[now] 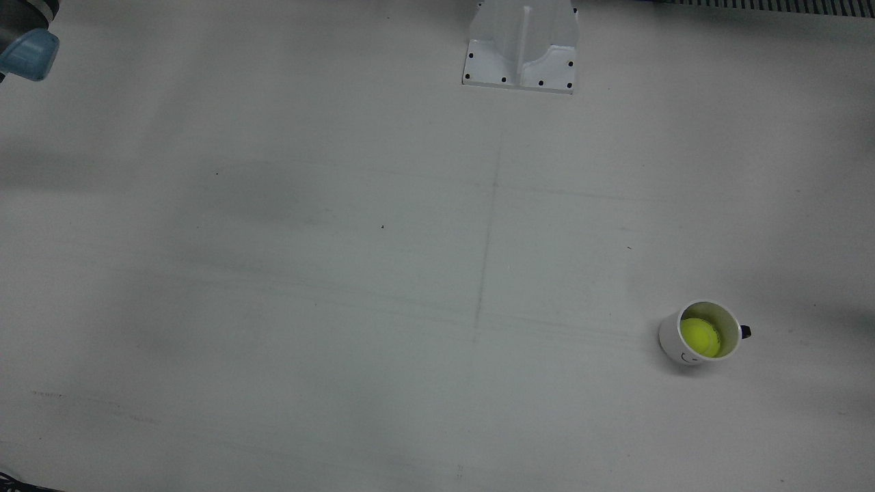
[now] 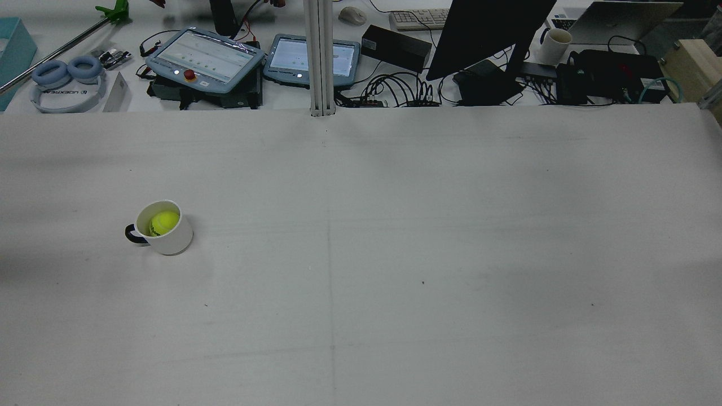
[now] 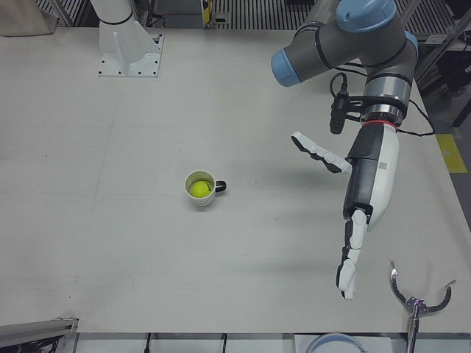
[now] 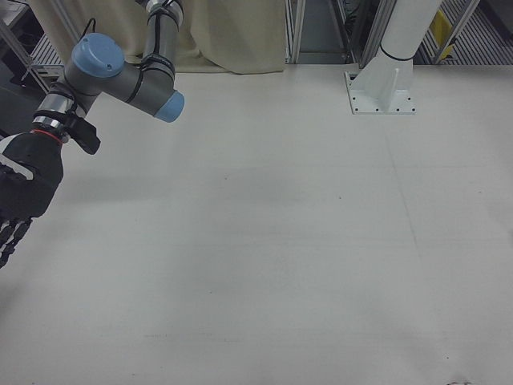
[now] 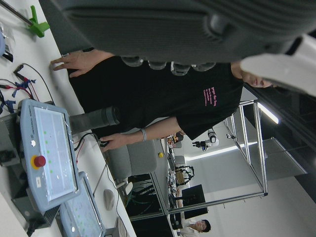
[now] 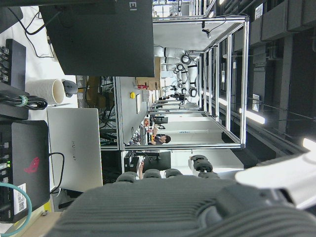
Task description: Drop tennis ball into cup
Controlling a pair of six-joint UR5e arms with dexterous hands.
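Tennis ball [image 2: 164, 222] sits inside the cup [image 2: 171, 239], low in the bowl, cup upright on the table [image 2: 395, 237] on the robot's left half. Drop step looks done; nothing left but retreat or reset.

Left hand [image 3: 362, 202] well off to the side of the cup, raised above the table, fingers [image 3: 349, 259] stretched out straight and apart, thumb splayed, holding nothing. Released.

Right hand [image 4: 18, 200] at the edge of the right-front view, over its own half, far from the cup. Dark palm and a few fingers visible, rest cropped. Appears unclenched and empty, but cannot tell for sure.

Cup handle [image 3: 221, 187] points toward the left hand's side in the left-front view.

Next move, as a guess: none on the ball. Park both arms clear. Avoid sweeping low past the cup; a knock could tip it and spill the ball.
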